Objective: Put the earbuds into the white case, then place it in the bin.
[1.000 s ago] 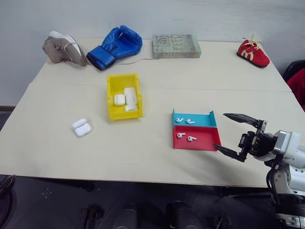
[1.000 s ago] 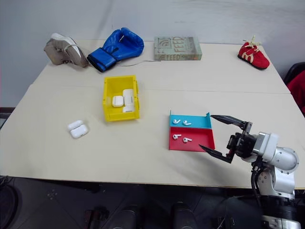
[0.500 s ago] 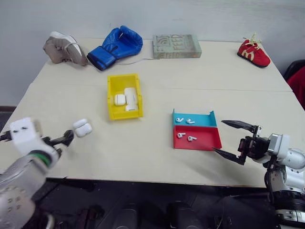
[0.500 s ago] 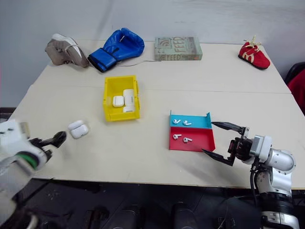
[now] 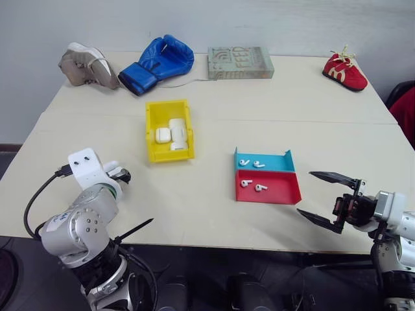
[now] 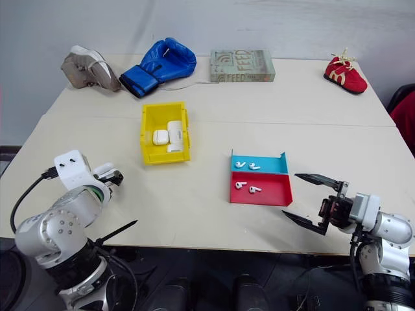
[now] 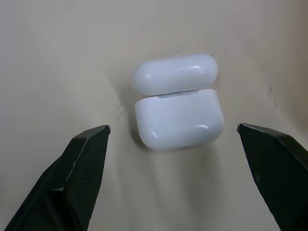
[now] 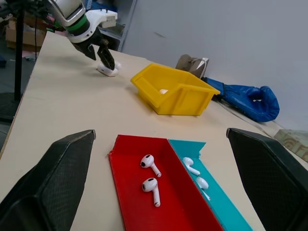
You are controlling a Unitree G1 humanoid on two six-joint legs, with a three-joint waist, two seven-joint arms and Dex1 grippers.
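1. Your table [image 5: 214,214] is lying bare between the yellow bin [image 5: 169,131] and the blue-and-red tray [image 5: 267,177], and along its near edge.
2. Your yellow bin is sitting with its long axis running away from you, already holding white pieces.
3. Your left gripper [image 7: 173,139] is hovering over the white case [image 7: 176,103], fingers spread wide to either side, gripping nothing.
4. Your right gripper [image 5: 332,201] is gaping wide and empty just right of the tray, above the table.
5. Your white case is lying near the table's left edge, lid flipped open.
6. Your earbuds [image 5: 251,175] are lying in the tray, two per compartment.
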